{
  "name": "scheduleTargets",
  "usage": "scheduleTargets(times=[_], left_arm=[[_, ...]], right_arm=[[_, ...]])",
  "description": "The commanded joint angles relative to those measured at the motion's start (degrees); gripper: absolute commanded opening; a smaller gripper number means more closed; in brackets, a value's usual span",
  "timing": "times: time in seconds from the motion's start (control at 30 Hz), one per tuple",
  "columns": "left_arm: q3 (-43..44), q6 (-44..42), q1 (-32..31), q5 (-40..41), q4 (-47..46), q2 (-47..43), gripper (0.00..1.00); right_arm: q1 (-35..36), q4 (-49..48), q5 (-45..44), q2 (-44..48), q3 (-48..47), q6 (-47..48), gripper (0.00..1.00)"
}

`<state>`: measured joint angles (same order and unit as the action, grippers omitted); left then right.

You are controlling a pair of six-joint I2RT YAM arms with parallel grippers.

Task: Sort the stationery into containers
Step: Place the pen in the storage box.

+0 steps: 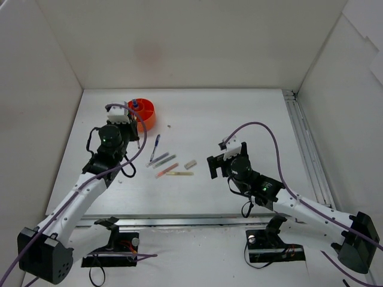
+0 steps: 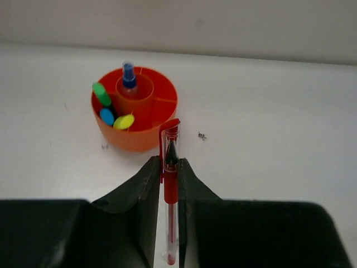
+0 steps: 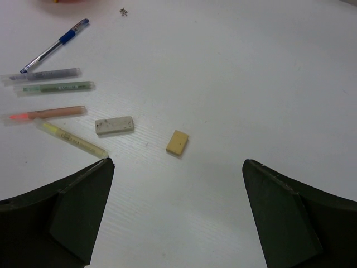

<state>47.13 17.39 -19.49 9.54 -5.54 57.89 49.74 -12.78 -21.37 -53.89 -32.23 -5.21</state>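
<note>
Red pen [image 2: 170, 184] clamped in left gripper [image 2: 168, 163], orange organizer [image 2: 134, 139] straight ahead of the jaws.
Top view: left arm [image 1: 90, 179] is nearer the orange organizer, grip unclear. Left wrist: pen's long axis runs forward between the jaws, toward its near wall. Right wrist: right gripper [image 3: 175, 163] spread wide, empty; beige eraser [image 3: 177, 142] just ahead.
</note>
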Motion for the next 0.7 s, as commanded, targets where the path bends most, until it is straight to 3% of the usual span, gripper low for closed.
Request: scheduleTargets(times=[0.0,0.13,0.27,0.37,0.67], left_arm=[[3.39,-20.87,-0.03,-11.70,-18.01,5.89,0.00],[12.17,-29.94,1.29,-17.26,-18.45,13.82,0.00],[22.60,-32.59,5.85,-30.16,-15.22,22.34,0.00],[28.60,-32.86,7.70,-35.45,-11.51,27.88,0.00],[33.81,-30.58,10.87,-42.66,-16.08,38.42,0.00]], right_arm=[[-0.87,-6.38,-2.10,-0.16,-0.38,3.80,0.98],[-1.39,-8.75,-0.88,-0.69,-0.73,6.79,0.98],[-2.10,-8.85,-0.17,-2.44,-1.61,7.85,0.98],[-2.80,-8.32,0.01,-3.67,-2.49,8.29,0.98],[-6.23,-9.81,2.29,-9.12,-5.21,9.25,0.98]])
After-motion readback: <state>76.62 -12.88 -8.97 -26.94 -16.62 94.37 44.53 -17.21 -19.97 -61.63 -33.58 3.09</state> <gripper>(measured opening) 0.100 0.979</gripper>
